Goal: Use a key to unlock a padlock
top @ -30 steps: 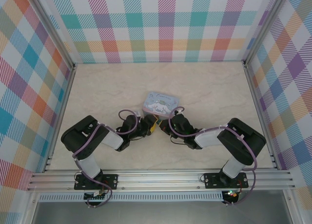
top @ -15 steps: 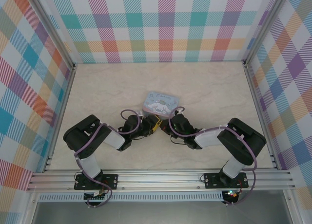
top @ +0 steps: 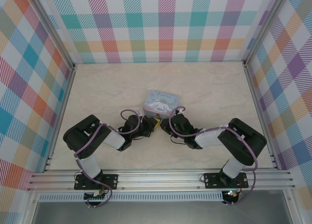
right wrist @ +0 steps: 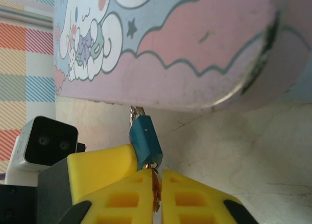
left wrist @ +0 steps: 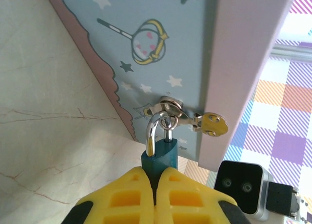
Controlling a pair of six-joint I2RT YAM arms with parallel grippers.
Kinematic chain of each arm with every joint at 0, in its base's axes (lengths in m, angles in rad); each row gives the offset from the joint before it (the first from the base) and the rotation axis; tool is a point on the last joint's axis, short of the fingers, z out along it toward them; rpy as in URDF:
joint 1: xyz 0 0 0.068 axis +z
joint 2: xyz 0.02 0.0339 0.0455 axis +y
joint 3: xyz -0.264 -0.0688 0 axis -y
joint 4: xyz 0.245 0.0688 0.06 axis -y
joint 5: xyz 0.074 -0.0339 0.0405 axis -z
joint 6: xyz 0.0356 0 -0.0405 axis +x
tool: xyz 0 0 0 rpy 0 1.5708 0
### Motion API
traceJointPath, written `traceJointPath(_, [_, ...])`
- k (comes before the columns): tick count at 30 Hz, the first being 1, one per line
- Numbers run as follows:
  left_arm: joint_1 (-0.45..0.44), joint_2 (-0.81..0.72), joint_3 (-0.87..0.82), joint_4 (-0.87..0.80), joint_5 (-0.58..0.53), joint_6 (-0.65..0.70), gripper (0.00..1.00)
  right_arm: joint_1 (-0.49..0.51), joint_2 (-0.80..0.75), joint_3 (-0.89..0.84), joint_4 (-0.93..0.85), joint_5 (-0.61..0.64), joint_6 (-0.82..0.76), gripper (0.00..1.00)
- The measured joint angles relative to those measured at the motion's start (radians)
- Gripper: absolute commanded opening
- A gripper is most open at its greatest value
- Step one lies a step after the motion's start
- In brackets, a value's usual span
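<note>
Crouched low over the table (top: 107, 87), elbows out, wrists meeting at the near edge of the tin (top: 161, 101). Clamps the padlock (left wrist: 158, 158) by its body in the left tool (left wrist: 155, 174), shackle hooked through the tin's clasp (left wrist: 168, 107). Pinches the key (right wrist: 156, 187) in the right tool (right wrist: 157, 177), tip at the padlock's end.

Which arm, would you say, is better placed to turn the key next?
Right: the right hand pinches the key at the brassy end of the padlock, while the left hand clamps its body.
</note>
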Motion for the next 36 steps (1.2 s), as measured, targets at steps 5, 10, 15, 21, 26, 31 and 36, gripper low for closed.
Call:
traceJointPath(5, [-0.001,-0.022,0.006,-0.03,-0.001,0.002,0.0,0.0,-0.082,-0.017,-0.08,0.007,-0.053,0.36])
traceJointPath(10, [0.0,-0.037,0.025,-0.082,0.004,0.006,0.0,-0.023,-0.229,-0.018,-0.223,0.002,-0.184,0.49])
traceJointPath(15, [0.015,-0.043,0.045,-0.121,0.031,0.009,0.0,-0.057,-0.368,0.013,-0.419,0.007,-0.479,0.54])
traceJointPath(21, [0.044,-0.092,0.054,-0.202,0.063,0.026,0.0,-0.061,-0.39,0.109,-0.553,0.006,-0.992,0.55])
traceJointPath(26, [0.074,-0.153,0.056,-0.264,0.084,0.031,0.0,-0.059,-0.393,0.106,-0.563,-0.012,-1.365,0.57])
traceJointPath(31, [0.091,-0.18,0.058,-0.298,0.106,0.031,0.0,-0.02,-0.422,0.038,-0.492,-0.011,-1.661,0.57])
traceJointPath(36, [0.093,-0.182,0.059,-0.302,0.119,0.031,0.0,0.059,-0.403,0.021,-0.431,0.064,-1.872,0.57])
